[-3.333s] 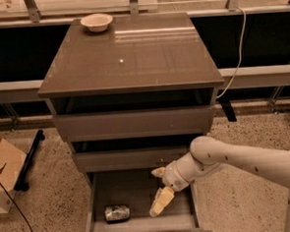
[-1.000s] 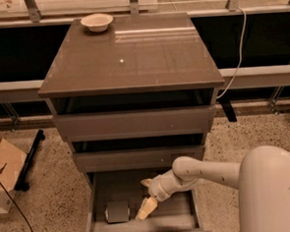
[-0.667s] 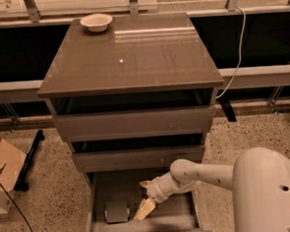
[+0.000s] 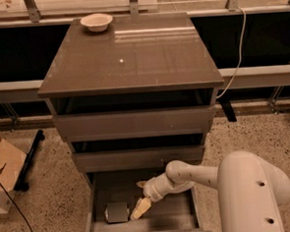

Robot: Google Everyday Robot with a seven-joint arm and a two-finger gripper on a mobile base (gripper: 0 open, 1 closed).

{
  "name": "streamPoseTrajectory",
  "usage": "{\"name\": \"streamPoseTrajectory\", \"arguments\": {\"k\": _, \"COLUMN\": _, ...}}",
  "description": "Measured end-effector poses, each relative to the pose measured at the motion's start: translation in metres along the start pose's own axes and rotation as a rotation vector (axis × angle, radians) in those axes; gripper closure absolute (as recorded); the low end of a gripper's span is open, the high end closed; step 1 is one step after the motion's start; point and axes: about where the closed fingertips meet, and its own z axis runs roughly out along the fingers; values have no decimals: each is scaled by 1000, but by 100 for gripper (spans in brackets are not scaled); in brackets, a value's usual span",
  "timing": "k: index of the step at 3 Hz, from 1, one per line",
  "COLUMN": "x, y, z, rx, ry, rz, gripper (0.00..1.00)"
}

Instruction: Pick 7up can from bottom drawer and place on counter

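The 7up can [image 4: 117,212] lies on its side in the left part of the open bottom drawer [image 4: 181,219]. My gripper [image 4: 140,208] reaches down into the drawer from the right, its pale fingertips just right of the can and close to touching it. The arm stretches in from the lower right. The counter [image 4: 131,55] is the glossy grey-brown top of the cabinet, above the two shut upper drawers.
A pale round bowl [image 4: 96,21] stands at the counter's back left corner. A cardboard box [image 4: 3,171] and a black stand leg [image 4: 29,159] sit on the floor to the left. A cable [image 4: 237,58] hangs at the right.
My gripper has moved left and lower inside the bottom drawer, from the drawer's middle right to beside the can. The can has stayed in place.
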Motion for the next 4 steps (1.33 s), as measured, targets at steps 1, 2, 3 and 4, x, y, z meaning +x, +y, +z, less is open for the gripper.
{"name": "streamPoseTrajectory", "arguments": {"k": 1, "x": 1, "y": 0, "z": 3, "rx": 7, "ry": 14, "rz": 5, "gripper": 0}}
{"name": "streamPoseTrajectory", "arguments": {"k": 2, "x": -2, "y": -9, "z": 25, "rx": 41, "ry": 52, "rz": -29, "gripper": 0}}
{"name": "streamPoseTrajectory", "arguments": {"k": 3, "x": -7, "y": -23, "z": 55, "rx": 58, "ry": 65, "rz": -69, "gripper": 0}}
{"name": "streamPoseTrajectory", "arguments": {"k": 4, "x": -3, "y": -41, "z": 82, "rx": 84, "ry": 59, "rz": -84, "gripper": 0}}
